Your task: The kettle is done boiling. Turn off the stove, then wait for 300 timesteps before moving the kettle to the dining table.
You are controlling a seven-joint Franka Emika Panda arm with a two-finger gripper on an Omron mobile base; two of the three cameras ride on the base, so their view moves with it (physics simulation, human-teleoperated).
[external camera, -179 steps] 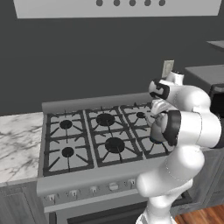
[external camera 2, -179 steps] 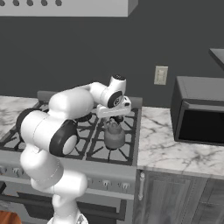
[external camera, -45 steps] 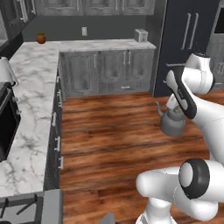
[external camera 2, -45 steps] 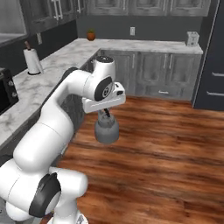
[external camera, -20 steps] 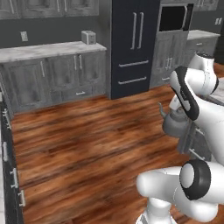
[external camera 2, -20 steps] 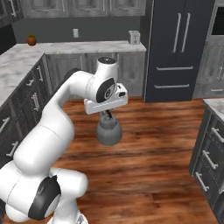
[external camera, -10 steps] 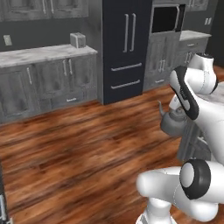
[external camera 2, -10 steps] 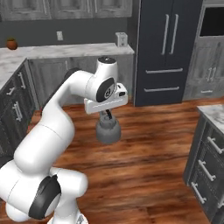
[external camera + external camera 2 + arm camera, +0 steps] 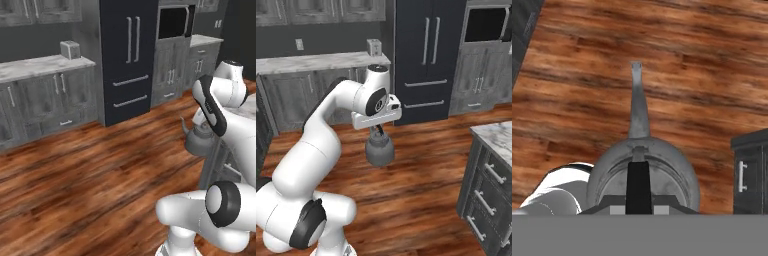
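End effector (image 9: pixel 377 131) clamped on kettle (image 9: pixel 379 150) handle, above wood floor (image 9: pixel 85 170), dining table (image 9: pixel 496 136) newly in view

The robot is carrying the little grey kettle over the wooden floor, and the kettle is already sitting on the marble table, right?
Not quite. The gripper is carrying the kettle over the wooden floor, but it isn't on the marble table yet. The right base view shows it hanging in the air, apart from the table.

Kettle (image 9: pixel 379 150) hangs under fingers (image 9: pixel 378 131), above floor (image 9: pixel 421 165); dining table (image 9: pixel 496 134) right.
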